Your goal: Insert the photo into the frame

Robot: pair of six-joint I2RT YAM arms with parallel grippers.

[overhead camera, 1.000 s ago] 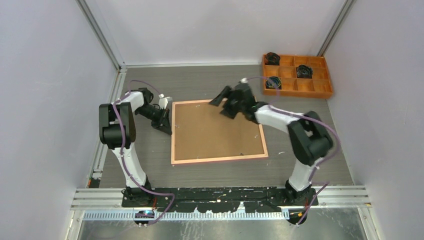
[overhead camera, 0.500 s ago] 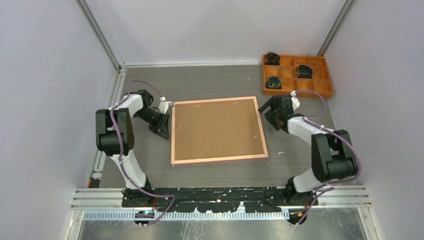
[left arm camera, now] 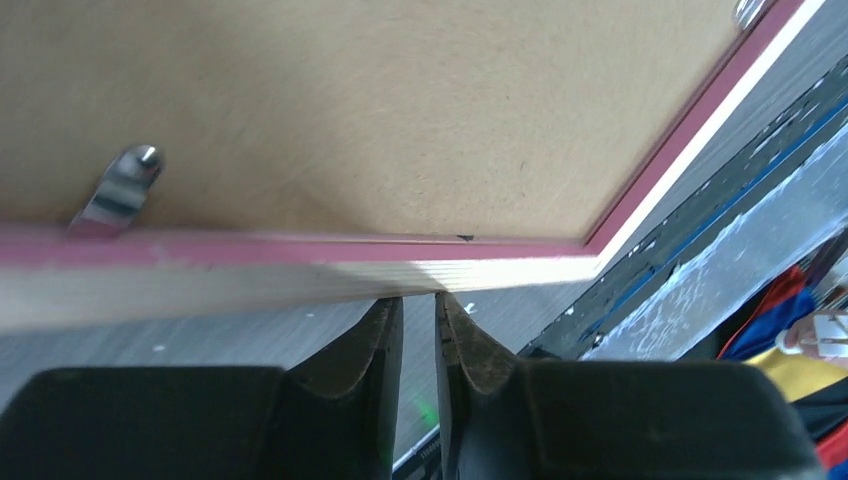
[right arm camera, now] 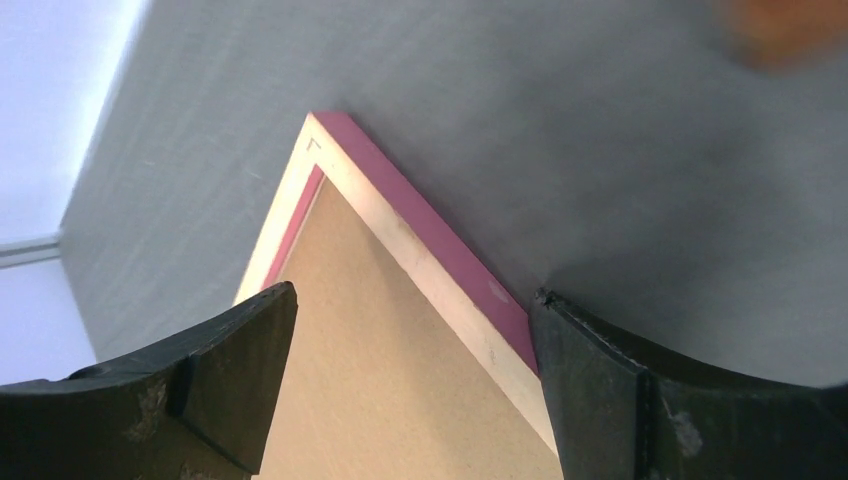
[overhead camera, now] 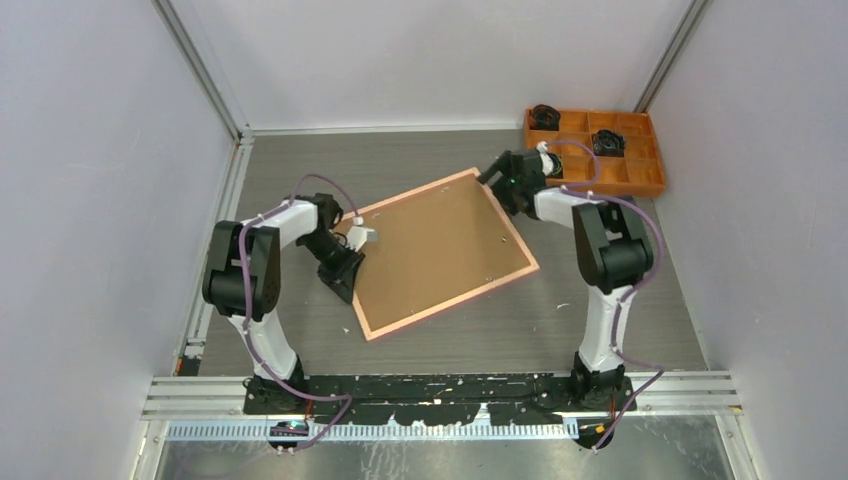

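The frame (overhead camera: 450, 302) lies back up and skewed on the table, with the brown backing board (overhead camera: 440, 245) filling it. The photo is not in view. My left gripper (overhead camera: 350, 268) is at the frame's left edge. In the left wrist view the left gripper (left arm camera: 418, 298) is slightly open and empty, its tips against the frame's pale side edge (left arm camera: 250, 285). My right gripper (overhead camera: 503, 180) is at the frame's far right corner. In the right wrist view the right gripper (right arm camera: 412, 293) is open wide, its jaws on either side of the frame's pink corner (right arm camera: 440, 255).
An orange compartment tray (overhead camera: 610, 187) with dark coiled items stands at the back right, close behind the right gripper. A metal turn clip (left arm camera: 120, 190) sits on the backing board. Grey walls close in the table on both sides.
The frame has turned counterclockwise on the table. My right gripper went from the board's middle to the right edge, then to the far right corner. My left gripper moved nearer and inward along the left edge.
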